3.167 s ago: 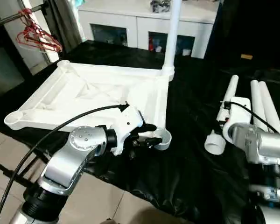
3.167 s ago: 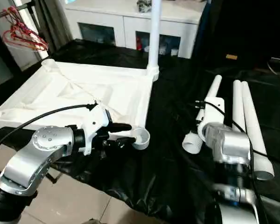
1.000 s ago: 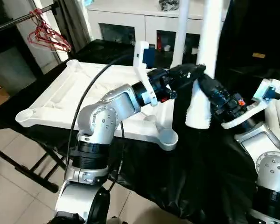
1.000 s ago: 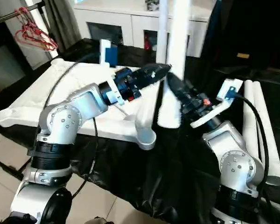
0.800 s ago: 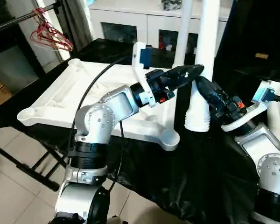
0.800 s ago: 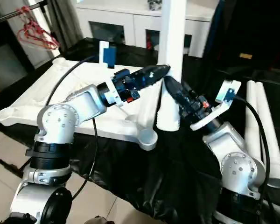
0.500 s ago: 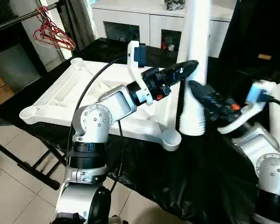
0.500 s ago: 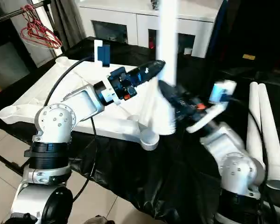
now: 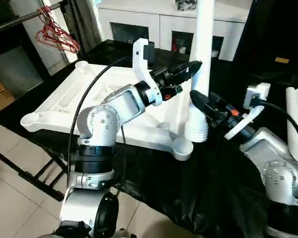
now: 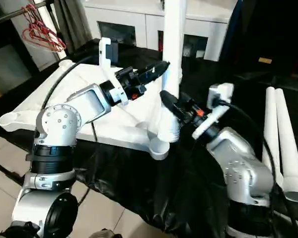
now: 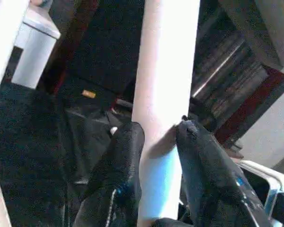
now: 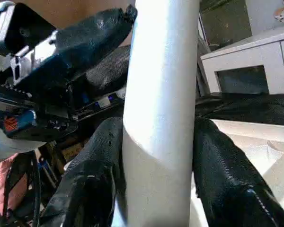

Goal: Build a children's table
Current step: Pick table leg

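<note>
The main risk is misalignment: the leg stands upright at the frame's centre with its flared end just above or beside the near corner socket, and if it tilts while pressed down it could jam on the rim or skid off. The right gripper clasps it low, one finger on each side; the left gripper pinches it higher up, though how firmly is hard to judge. The upturned table top lies on the black-draped desk, left of centre. Count: one top, one leg in hand, two spare legs at right.
</note>
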Controlling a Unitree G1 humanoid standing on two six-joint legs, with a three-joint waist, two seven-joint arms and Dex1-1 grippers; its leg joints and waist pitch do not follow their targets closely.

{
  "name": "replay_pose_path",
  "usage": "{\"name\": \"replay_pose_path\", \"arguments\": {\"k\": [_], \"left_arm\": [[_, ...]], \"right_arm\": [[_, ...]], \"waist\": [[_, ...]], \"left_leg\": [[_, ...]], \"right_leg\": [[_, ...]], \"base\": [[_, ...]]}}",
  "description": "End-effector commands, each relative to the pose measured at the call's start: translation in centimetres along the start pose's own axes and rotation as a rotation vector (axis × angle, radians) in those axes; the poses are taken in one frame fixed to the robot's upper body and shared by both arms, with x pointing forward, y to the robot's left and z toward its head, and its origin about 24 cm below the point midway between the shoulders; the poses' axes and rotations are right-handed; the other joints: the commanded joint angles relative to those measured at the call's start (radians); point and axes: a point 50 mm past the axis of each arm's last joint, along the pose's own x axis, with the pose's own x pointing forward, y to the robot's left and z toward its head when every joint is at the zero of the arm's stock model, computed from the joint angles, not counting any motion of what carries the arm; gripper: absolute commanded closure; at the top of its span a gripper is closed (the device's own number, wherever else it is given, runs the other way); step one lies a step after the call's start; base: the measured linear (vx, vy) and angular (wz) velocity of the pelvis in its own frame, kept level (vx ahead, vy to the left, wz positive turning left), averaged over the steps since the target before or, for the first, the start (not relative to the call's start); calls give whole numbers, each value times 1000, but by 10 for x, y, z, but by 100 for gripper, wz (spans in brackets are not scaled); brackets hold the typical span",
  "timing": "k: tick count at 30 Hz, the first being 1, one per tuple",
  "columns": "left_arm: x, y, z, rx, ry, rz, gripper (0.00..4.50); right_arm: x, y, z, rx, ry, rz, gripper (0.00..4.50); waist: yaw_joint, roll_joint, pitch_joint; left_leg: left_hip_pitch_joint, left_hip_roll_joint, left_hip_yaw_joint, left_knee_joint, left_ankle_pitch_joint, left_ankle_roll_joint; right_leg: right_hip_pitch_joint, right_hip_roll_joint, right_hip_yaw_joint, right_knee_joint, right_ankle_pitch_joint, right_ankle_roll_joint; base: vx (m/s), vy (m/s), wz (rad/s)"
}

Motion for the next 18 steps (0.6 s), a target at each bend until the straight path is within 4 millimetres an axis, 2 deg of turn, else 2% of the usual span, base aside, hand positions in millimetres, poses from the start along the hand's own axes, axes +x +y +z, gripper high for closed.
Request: {"name": "replay_pose_path", "arguments": {"k": [1, 3, 4, 6, 9, 11, 12, 16, 17, 18], "left_arm": [[11, -15, -10, -20, 70, -94, 273], [11, -17, -10, -25, 66, -113, 274], [10, -18, -10, -26, 64, -121, 268], [9, -19, -9, -29, 57, -132, 237], [8, -19, -9, -41, 53, -139, 230], [7, -20, -9, -55, 51, -155, 196], [7, -19, -9, -45, 53, -143, 196], [8, -10, -13, 50, 76, -67, 190], [7, -7, -16, 181, 112, -56, 155], [7, -7, -17, 194, 117, -57, 155]], "right_arm": [[21, 25, 10, -54, -27, 133, 266], [22, 25, 10, -55, -28, 132, 266], [22, 25, 10, -54, -29, 134, 266], [23, 26, 10, -56, -30, 135, 266], [24, 26, 11, -56, -34, 132, 267], [24, 26, 12, -56, -41, 126, 268], [24, 26, 12, -58, -40, 126, 268], [23, 25, 12, -66, -32, 129, 268], [22, 25, 12, -74, -20, 129, 268], [22, 25, 12, -75, -18, 129, 268]], "waist": [[1, -32, -75], [1, -31, -75], [0, -33, -75], [1, -31, -75], [0, -31, -74], [0, -31, -74], [0, -31, -74], [0, -29, -74], [1, -28, -74], [0, -29, -75]], "left_leg": [[2, 18, -7, -53, -62, 55], [2, 19, -7, -53, -62, 59], [2, 19, -7, -53, -65, 61], [2, 19, -7, -52, -63, 62], [2, 18, -7, -53, -66, 61], [2, 18, -7, -53, -65, 59], [2, 18, -7, -54, -67, 58], [2, 19, -8, -54, -67, 57], [4, 21, -12, -57, -68, 59], [4, 22, -11, -58, -70, 57]], "right_leg": [[61, -67, 39, -78, -199, -125], [61, -68, 39, -77, -200, -130], [61, -68, 39, -78, -208, -131], [60, -68, 39, -78, -213, -130], [60, -67, 39, -79, -223, -123], [61, -66, 39, -79, -222, -121], [60, -66, 39, -80, -223, -120], [61, -65, 40, -80, -216, -110], [59, -65, 40, -83, -222, -95], [60, -65, 42, -82, -227, -89]], "base": [[0, 0, 0], [0, 0, 0], [0, 0, 0], [0, 0, 0], [0, 0, 0], [0, 0, 0], [0, 0, 0], [0, 0, 0], [0, 0, 0], [0, 0, 0]]}}
